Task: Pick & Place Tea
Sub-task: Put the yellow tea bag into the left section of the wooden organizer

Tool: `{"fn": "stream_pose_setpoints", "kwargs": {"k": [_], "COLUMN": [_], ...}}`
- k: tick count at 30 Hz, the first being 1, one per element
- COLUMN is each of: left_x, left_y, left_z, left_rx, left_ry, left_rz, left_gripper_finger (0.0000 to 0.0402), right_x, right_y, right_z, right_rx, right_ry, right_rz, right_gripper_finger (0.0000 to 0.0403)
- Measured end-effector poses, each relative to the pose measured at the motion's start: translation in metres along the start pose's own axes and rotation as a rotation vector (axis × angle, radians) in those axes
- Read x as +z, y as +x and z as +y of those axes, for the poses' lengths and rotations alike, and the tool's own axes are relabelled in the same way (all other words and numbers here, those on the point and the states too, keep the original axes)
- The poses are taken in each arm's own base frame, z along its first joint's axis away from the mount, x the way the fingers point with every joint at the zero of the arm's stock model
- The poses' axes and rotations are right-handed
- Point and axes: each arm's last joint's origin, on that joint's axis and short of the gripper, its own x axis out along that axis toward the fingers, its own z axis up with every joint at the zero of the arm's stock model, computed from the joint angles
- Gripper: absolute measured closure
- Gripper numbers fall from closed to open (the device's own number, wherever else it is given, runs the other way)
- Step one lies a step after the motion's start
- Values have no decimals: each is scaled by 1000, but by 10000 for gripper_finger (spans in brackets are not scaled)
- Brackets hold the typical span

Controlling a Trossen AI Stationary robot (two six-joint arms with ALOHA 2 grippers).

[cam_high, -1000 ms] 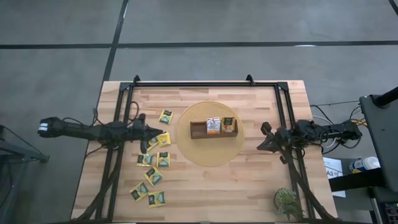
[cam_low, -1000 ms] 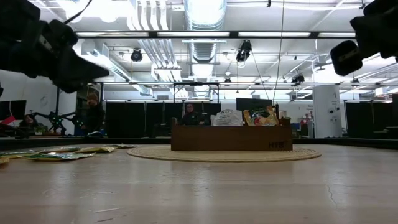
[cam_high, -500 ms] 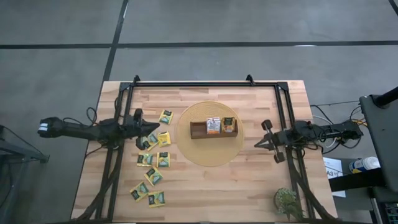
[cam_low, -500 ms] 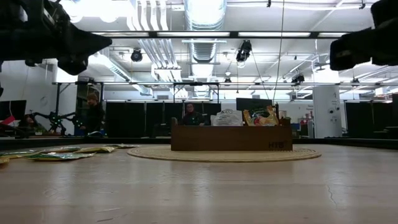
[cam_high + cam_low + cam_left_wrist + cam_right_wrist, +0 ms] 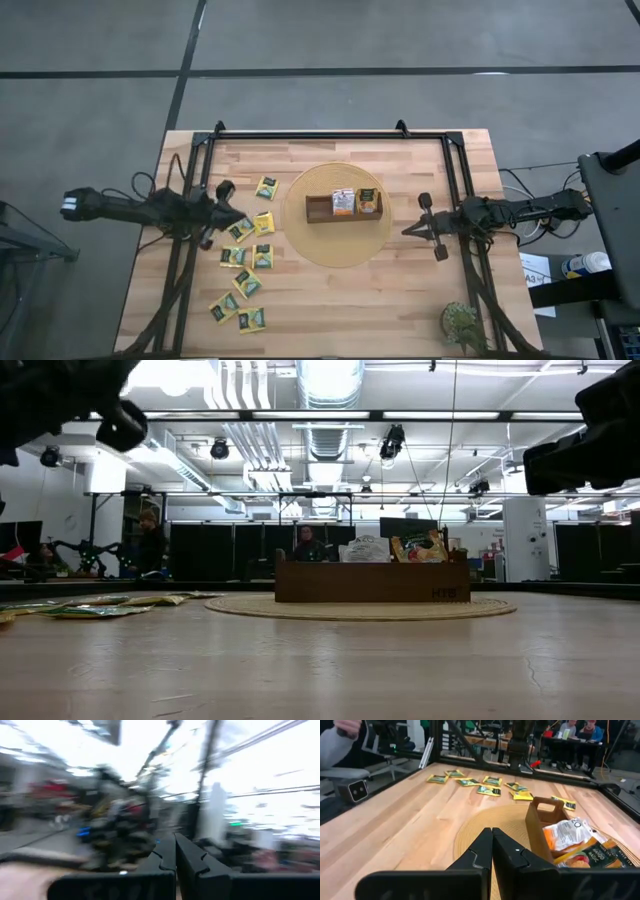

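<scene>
left gripper point(image 5: 222, 192) fingers pressed together, empty, beside loose tea packets point(image 5: 250, 258) | right gripper point(image 5: 408, 230) likewise closed, near tray point(image 5: 320, 210) | jaws should be parted before one packet edge is approached squarely

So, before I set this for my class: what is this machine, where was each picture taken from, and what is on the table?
Two robot arms work at a wooden table. One camera looks straight down, one sits at table height, and one rides on each wrist. The left claw and right claw are both shut and hold nothing. Yellow-green tea packets lie loose on the left side. A brown wooden tray on a round woven mat already holds a few packets. A small plant stands at one corner.
</scene>
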Motion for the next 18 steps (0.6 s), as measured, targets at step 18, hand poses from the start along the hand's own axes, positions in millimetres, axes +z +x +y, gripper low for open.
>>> {"fn": "stream_pose_setpoints", "kwargs": {"k": [18], "left_x": [16], "left_y": [62], "left_z": [-76], "left_rx": [-545], "left_ry": [25], "left_rz": [135], "left_gripper_finger": [402], "right_x": [-1], "right_y": [1], "right_z": [0], "right_rx": [2], "right_ry": [7], "right_rz": [14], "right_gripper_finger": [394]}}
